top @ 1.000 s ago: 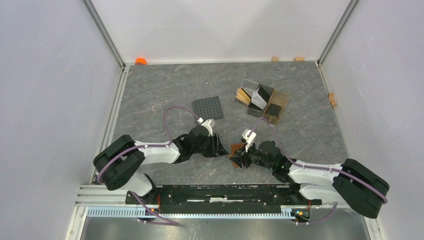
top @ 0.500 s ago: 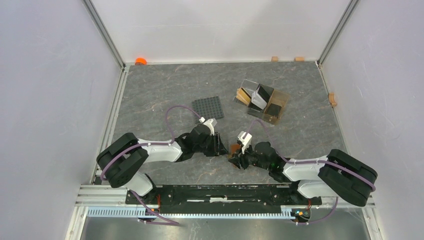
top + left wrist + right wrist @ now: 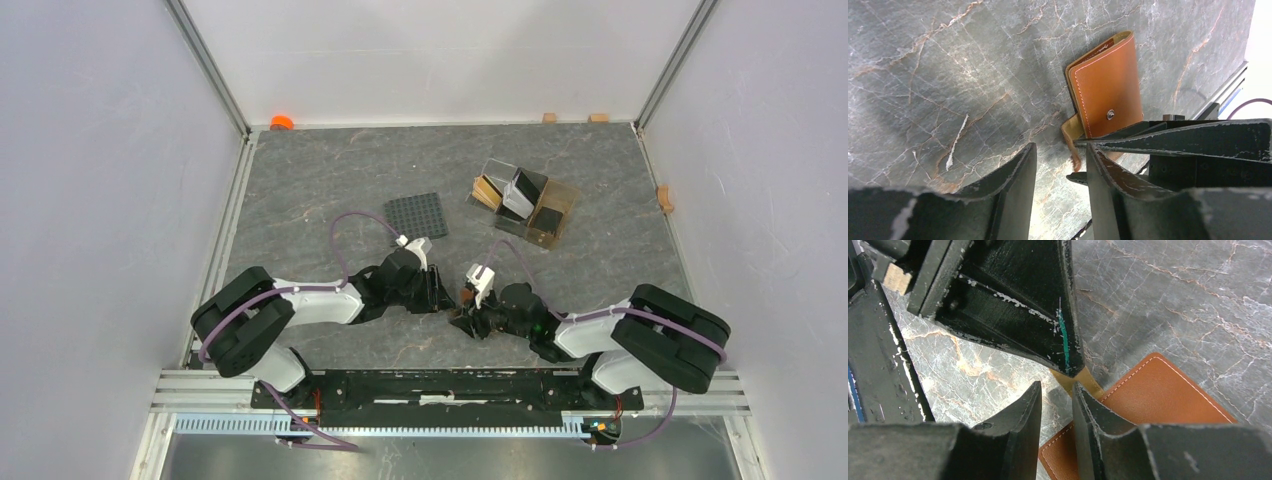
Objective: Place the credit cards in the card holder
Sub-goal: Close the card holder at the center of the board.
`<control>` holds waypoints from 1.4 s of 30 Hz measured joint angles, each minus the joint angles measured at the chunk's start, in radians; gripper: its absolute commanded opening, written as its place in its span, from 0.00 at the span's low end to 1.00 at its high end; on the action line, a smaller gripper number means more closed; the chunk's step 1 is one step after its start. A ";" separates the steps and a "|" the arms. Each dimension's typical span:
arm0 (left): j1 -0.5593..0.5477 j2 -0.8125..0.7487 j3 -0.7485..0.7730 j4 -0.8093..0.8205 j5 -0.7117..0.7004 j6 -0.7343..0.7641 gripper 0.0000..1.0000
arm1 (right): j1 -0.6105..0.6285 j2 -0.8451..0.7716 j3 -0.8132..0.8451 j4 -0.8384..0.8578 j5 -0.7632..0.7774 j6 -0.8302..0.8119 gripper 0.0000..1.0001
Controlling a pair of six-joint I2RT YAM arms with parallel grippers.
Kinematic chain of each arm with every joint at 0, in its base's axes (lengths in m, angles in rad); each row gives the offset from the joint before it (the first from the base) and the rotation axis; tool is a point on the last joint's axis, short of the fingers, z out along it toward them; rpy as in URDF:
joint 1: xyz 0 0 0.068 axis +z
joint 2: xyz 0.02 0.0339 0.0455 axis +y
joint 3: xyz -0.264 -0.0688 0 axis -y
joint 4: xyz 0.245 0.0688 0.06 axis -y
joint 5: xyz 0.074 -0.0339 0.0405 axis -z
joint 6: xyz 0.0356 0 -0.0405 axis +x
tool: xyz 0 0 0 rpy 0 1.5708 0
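The card holder (image 3: 1108, 85) is a brown leather wallet lying folded shut on the marble table, its snap stud facing up and a tan flap (image 3: 1087, 381) sticking out at one corner. My left gripper (image 3: 1060, 147) is open at that flap, with the flap's tip between its fingers. My right gripper (image 3: 1057, 385) comes from the opposite side, jaws narrow but open, hovering over the wallet's corner. One left finger (image 3: 1048, 330) points down onto the flap. In the top view both grippers (image 3: 437, 290) (image 3: 468, 318) meet at the wallet (image 3: 466, 296). The credit cards (image 3: 519, 190) stand far off in a clear amber stand.
A dark grey studded plate (image 3: 416, 214) lies behind the left arm. The amber compartment stand (image 3: 550, 215) sits at the back right. Small wooden blocks (image 3: 665, 198) and an orange piece (image 3: 282, 122) lie along the walls. A metal rail (image 3: 450, 385) runs along the near edge.
My right gripper has slid left to the wallet and its jaws have narrowed. The right arm has folded in closer. The left gripper has barely moved.
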 measured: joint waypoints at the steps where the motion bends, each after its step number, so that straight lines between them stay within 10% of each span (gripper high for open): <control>1: 0.000 0.000 0.000 0.000 0.000 -0.001 0.51 | 0.003 0.007 0.003 0.001 -0.001 0.000 0.33; 42: -0.010 -0.021 -0.020 -0.085 -0.008 -0.069 0.24 | 0.022 0.067 0.035 0.008 0.006 0.000 0.29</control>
